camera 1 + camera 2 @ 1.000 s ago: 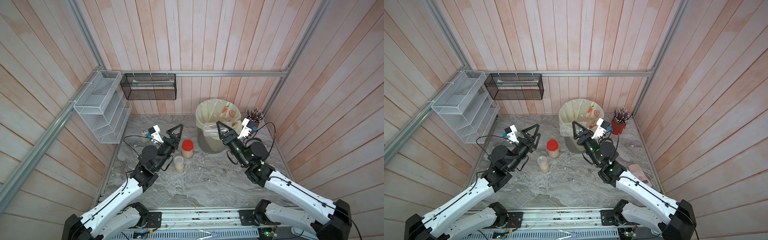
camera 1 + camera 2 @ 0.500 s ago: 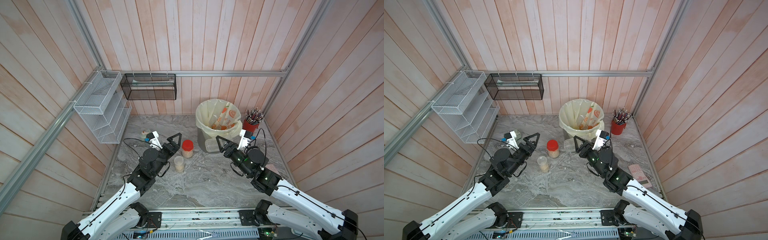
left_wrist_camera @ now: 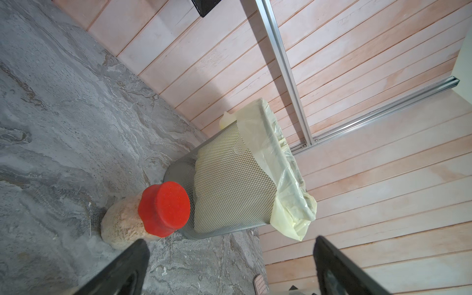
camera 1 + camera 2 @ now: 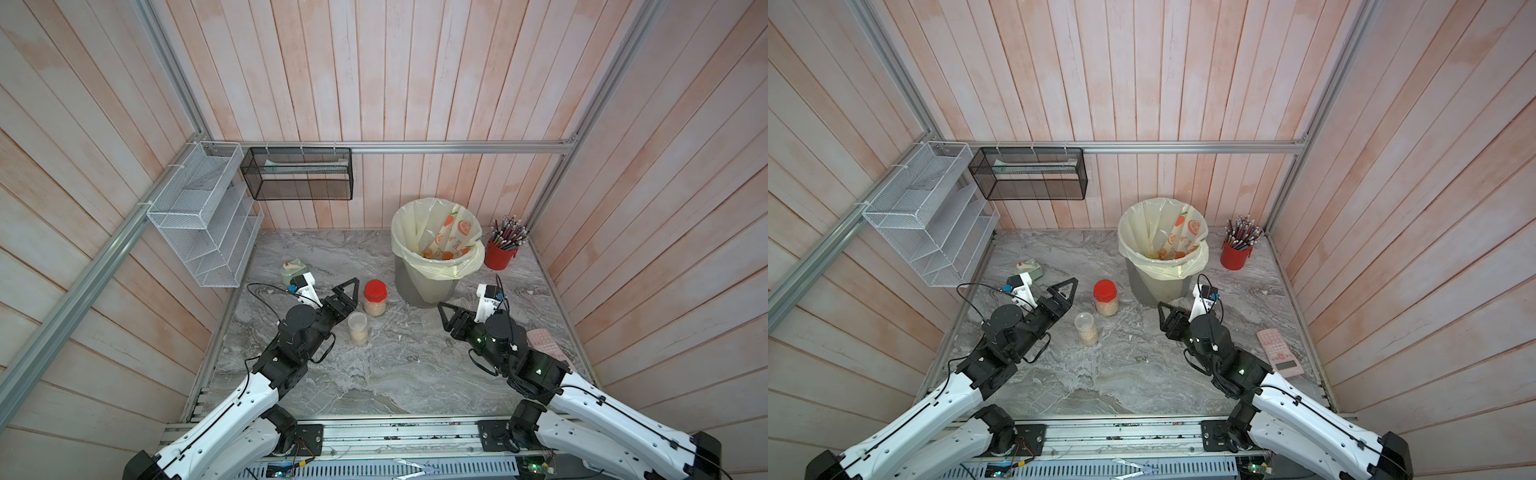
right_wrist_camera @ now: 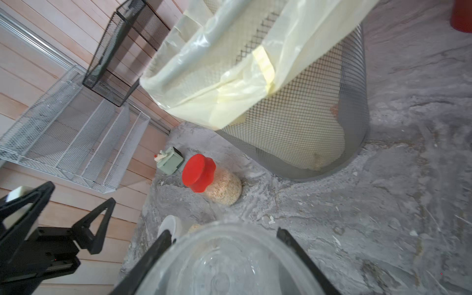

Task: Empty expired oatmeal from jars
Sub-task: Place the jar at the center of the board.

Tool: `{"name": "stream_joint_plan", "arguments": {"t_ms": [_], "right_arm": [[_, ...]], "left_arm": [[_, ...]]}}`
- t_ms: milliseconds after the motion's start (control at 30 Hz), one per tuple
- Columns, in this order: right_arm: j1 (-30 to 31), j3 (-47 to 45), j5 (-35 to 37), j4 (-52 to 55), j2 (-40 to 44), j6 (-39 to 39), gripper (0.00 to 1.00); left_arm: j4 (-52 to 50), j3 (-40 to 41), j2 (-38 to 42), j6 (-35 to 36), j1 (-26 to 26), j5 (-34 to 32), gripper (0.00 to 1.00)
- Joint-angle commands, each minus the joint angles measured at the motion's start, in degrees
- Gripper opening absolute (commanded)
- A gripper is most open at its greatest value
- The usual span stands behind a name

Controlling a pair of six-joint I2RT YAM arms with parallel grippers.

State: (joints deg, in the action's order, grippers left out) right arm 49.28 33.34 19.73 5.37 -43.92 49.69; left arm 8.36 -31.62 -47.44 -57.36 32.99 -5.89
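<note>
1. Right hand [image 5: 222,232] is closed on a clear jar [image 5: 224,263] with nothing showing inside. It hangs well above the desk [image 4: 374,374], just in front of the bin [image 4: 415,286] and right of the middle.
2. Left hand [image 3: 231,242] is spread wide and holds nothing. It sits just beside the red-lid jar [image 4: 375,297], on the side toward the desk's left edge.
3. Loose oatmeal [image 5: 224,191] fills the red-lid jar, and more shows in the clear-lid jar [image 4: 358,328] just beside it, toward the near edge. Both stand upright and lidded, left of the desk's middle.
4. Step in hand, as I judge it: one jar looks emptied and needs parking, and two are yet to be done.
5. The next move calls for setting the clear jar upright on bare desk and letting go. Then both hands go to one full jar, one to steady the body and one to twist off the lid.
6. Room: open desk lies toward the near edge and between the two arms.
7. The bin stands by the far edge just right of the middle, the pencil cup [image 4: 498,253] in the far right corner, and a pink calculator [image 4: 1279,353] lies by the right edge.
8. A white wire rack [image 4: 199,232] hangs on the wall by the far left corner. A lift to the bin's rim is best carried over the middle.
</note>
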Motion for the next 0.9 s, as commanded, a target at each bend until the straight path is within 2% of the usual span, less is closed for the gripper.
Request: {"name": "stream_joint_plan", "arguments": {"t_ms": [0, 233, 500, 867], "right_arm": [[0.67, -1.07, 3.58, 4.96, -1.67, -1.48, 0.31], [1.53, -2.92, 5.64, 1.25, -8.50, -5.71, 0.31], [1.71, -1.77, 8.73, -1.88, -17.21, -10.80, 0.31], [1.88, -1.01, 11.02, -9.25, -26.78, -15.65, 0.31]], "left_arm": [[-3.95, -0.13, -0.06, 2.68, -0.21, -0.55, 1.00], [-7.98, -1.06, 0.23, 8.07, -0.30, -1.39, 1.00], [-13.91, -3.19, -3.01, 12.97, -0.31, 2.66, 1.00], [-9.28, -0.22, -2.97, 13.55, -0.47, 3.71, 1.00]]}}
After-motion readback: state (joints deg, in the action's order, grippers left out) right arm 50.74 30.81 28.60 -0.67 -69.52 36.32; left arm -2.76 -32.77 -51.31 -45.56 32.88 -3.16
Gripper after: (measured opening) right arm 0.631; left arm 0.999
